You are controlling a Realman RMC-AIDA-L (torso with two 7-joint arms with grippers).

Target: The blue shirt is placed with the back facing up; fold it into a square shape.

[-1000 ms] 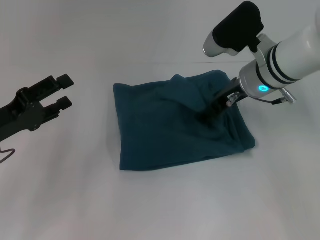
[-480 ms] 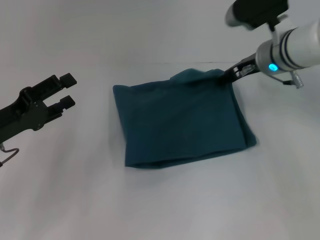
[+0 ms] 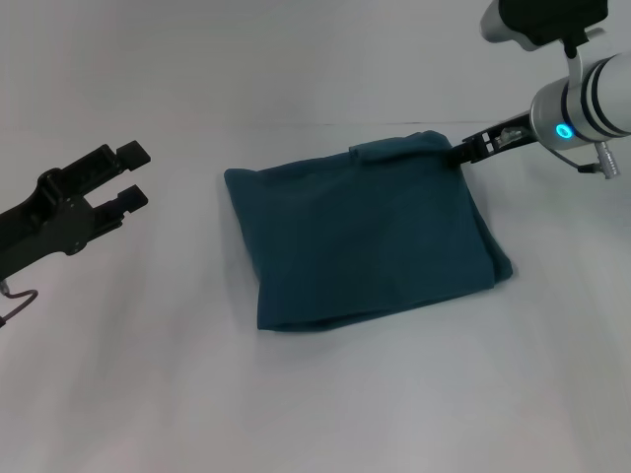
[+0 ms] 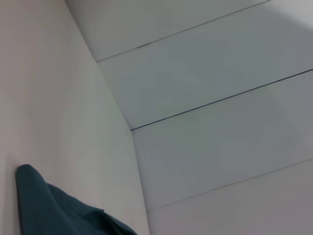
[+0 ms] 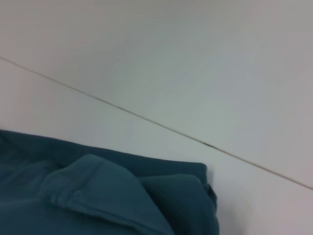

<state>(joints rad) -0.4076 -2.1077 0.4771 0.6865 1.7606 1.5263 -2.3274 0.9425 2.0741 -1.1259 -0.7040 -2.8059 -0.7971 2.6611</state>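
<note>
- One shirt (image 3: 370,236), folded roughly square, flat mid-table (image 3: 315,414).
- Right gripper (image 3: 461,152) at its 1 o'clock corner; finger state unclear.
- Left gripper (image 3: 128,175) fingers apart, empty, at 9 o'clock.

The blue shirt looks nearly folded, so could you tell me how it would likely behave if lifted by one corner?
The blue shirt would probably sag and unfold, since it lies as soft, rumpled layers. A loose flap at its far edge suggests the layers slide easily. It looks light, so the right gripper at that far corner could drag the whole bundle.
</note>
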